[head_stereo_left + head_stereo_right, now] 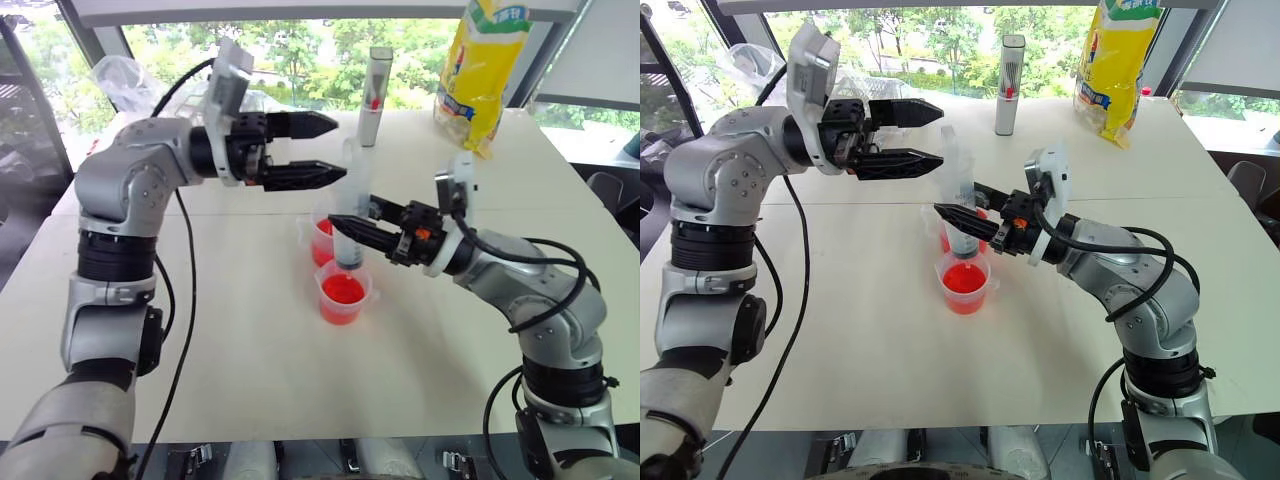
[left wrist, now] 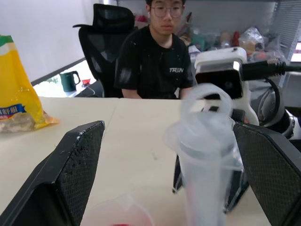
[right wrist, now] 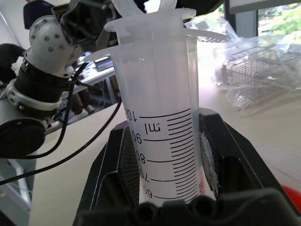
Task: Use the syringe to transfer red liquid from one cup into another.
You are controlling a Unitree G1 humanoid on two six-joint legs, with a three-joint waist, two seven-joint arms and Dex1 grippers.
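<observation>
With the right gripper clamped on the syringe barrel, upright over the nearer cup of red liquid, and the left gripper spread wide beside the plunger top, a misjudged push could tilt the syringe or tip the cup.

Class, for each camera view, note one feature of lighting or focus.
Head views: bright windows backlight the white table, which carries a soft sheen. Left wrist view: the syringe close to the lens is blurred while the seated person is sharp. Right wrist view: the syringe's scale marks read crisply and the background is washed out.
</observation>
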